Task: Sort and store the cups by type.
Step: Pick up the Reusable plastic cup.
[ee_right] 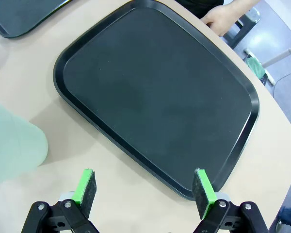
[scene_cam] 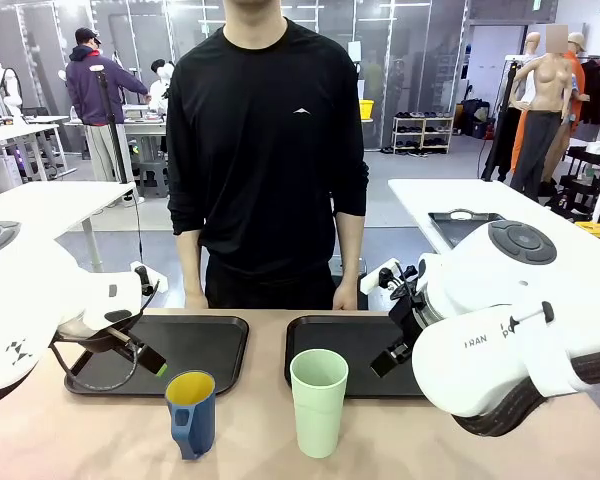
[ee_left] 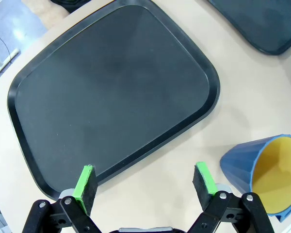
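Note:
Two cups stand on the tan table near its front edge. The dark blue handled mug [scene_cam: 190, 412] with a yellow inside is left of the taller pale mint-green tumbler [scene_cam: 318, 400]. My left gripper [scene_cam: 148, 358] hangs open over the front edge of the left black tray [scene_cam: 195, 335], up and to the left of the mug. In the left wrist view the left gripper [ee_left: 145, 177] is open and empty, with the mug [ee_left: 266, 179] at the lower right. My right gripper [scene_cam: 392, 358] hovers open over the right black tray [scene_cam: 345, 340]. The right wrist view shows the right gripper [ee_right: 145, 182] empty and the tumbler [ee_right: 12, 150] at the left edge.
A person in black stands at the far side, hands resting on the table edge behind the trays; one hand [ee_right: 228, 14] shows beyond the right tray [ee_right: 155, 92]. Nothing lies on either tray, including the left one [ee_left: 111, 92]. Bare tabletop lies around the cups.

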